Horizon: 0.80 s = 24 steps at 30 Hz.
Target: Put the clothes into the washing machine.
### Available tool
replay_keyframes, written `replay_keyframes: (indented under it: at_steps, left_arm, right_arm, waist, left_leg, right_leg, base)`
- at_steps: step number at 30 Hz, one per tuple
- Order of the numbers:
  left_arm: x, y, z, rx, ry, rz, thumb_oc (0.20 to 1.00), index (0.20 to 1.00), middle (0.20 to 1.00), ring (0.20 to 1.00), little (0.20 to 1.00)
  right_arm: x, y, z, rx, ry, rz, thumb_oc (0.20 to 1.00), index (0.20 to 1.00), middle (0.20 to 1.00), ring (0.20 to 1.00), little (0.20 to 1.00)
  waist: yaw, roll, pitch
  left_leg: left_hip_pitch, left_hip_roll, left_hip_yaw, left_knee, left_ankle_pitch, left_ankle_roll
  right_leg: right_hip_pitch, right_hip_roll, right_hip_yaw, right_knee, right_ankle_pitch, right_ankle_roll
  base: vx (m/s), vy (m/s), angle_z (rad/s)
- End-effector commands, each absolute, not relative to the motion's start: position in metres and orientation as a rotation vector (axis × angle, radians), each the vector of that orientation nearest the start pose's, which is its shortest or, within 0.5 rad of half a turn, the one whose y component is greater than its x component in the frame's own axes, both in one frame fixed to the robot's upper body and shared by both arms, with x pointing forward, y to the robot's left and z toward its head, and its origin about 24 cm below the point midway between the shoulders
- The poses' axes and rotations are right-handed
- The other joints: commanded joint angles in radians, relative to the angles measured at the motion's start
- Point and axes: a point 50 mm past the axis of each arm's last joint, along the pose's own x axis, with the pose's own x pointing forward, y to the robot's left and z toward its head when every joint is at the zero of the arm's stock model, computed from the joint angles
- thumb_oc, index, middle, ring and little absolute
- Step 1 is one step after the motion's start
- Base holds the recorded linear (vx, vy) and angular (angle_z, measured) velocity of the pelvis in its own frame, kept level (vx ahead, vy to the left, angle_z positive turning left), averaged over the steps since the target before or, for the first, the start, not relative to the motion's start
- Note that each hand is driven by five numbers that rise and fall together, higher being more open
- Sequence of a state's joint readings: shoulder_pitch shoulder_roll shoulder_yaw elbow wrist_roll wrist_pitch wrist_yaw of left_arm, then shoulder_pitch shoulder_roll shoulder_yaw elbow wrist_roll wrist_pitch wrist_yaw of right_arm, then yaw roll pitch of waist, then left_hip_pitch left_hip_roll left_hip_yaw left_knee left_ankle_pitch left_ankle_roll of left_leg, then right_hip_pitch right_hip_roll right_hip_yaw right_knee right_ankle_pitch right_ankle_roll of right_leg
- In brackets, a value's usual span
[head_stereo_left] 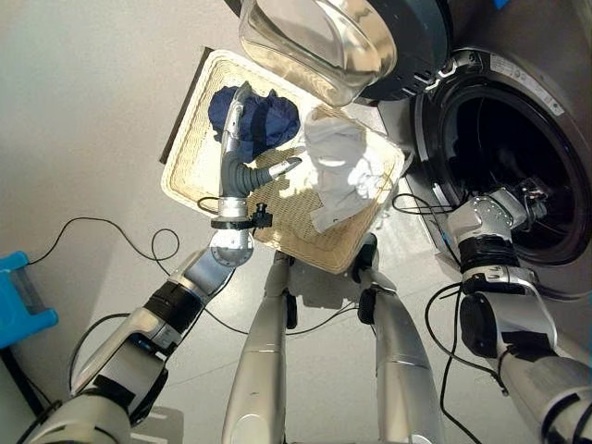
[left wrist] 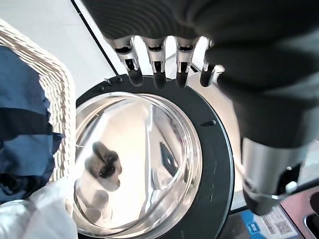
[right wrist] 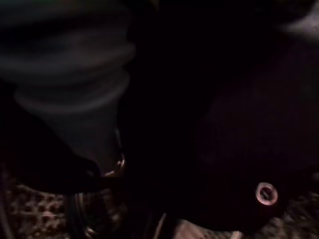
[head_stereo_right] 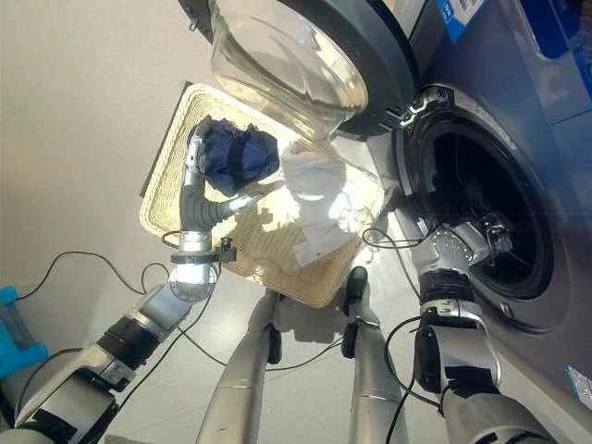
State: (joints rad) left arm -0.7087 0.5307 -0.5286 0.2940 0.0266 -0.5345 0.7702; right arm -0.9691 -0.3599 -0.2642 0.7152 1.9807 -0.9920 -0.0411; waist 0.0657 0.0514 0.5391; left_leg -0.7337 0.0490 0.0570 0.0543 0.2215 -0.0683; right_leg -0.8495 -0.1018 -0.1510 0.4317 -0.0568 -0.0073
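- One wicker basket (head_stereo_left: 190, 153) on the floor, holding two garments.
- Left hand (head_stereo_left: 237, 129): fingers straight, held above the dark blue garment (head_stereo_left: 273, 120).
- White garment (head_stereo_left: 340, 171) just beside, untouched.
- One washing machine (head_stereo_right: 481, 139), door (head_stereo_left: 370, 46) open.
- Right hand (head_stereo_left: 529, 199) at the drum mouth; its state cannot be told.

Two crumpled garments lie in the wicker basket (head_stereo_left: 190, 157) — dark blue cloth (head_stereo_left: 268, 120) beside white cloth (head_stereo_left: 338, 166), near the open washing machine (head_stereo_left: 504, 157).
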Motion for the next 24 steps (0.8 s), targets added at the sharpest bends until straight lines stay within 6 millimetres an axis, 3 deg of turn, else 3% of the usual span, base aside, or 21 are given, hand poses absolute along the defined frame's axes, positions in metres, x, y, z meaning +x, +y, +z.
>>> replay_keyframes:
  at_steps: [1,8,13,14,24]
  left_arm:
    - [0.310,0.117,0.226,0.242,-1.100,0.081,1.000,1.000,1.000,1.000,1.000]
    - [0.310,0.114,0.228,0.232,-1.108,0.073,1.000,1.000,1.000,1.000,1.000]
    - [0.310,0.109,0.232,0.230,-1.114,0.057,1.000,1.000,1.000,1.000,1.000]
    - [0.310,0.107,0.232,0.231,-1.117,0.053,1.000,1.000,1.000,1.000,1.000]
    - [0.316,0.105,0.228,0.266,-1.069,0.051,1.000,1.000,1.000,1.000,1.000]
  right_arm:
    - [0.318,-0.341,0.214,1.754,-1.279,-0.852,0.200,0.200,0.200,0.200,0.200]
    - [0.308,-0.356,0.211,1.743,-1.313,-0.944,0.200,0.200,0.200,0.200,0.200]
    - [0.311,-0.358,0.215,1.731,-1.299,-0.914,0.200,0.200,0.200,0.200,0.200]
    - [0.316,-0.356,0.217,1.733,-1.253,-0.878,1.000,1.000,1.000,1.000,1.000]
    - [0.336,-0.347,0.218,1.704,-1.073,-0.787,1.000,1.000,1.000,1.000,1.000]
  waist:
    - [-0.037,0.054,-0.019]
    - [-0.041,0.061,-0.019]
    - [-0.043,0.060,-0.019]
    - [-0.043,0.059,-0.019]
    - [-0.042,0.050,-0.019]
  left_leg:
    - [-0.003,-0.108,0.035,0.089,-0.117,0.029]
    - [0.010,-0.105,0.044,0.081,-0.114,0.026]
    - [0.015,-0.104,0.044,0.083,-0.115,0.025]
    - [0.016,-0.104,0.044,0.084,-0.115,0.025]
    - [0.023,-0.099,0.041,0.083,-0.114,0.026]
  right_leg:
    - [0.053,0.000,-0.088,-0.129,0.168,0.099]
    - [0.062,-0.001,-0.085,-0.133,0.167,0.101]
    - [0.066,-0.002,-0.086,-0.129,0.164,0.102]
    - [0.066,-0.002,-0.086,-0.129,0.164,0.101]
    - [0.075,0.000,-0.089,-0.130,0.163,0.098]
  base:
    - [0.00,0.000,0.00]
    - [0.00,0.005,0.00]
    - [0.00,0.000,0.00]
    - [0.00,0.000,0.00]
    - [0.00,0.000,0.00]
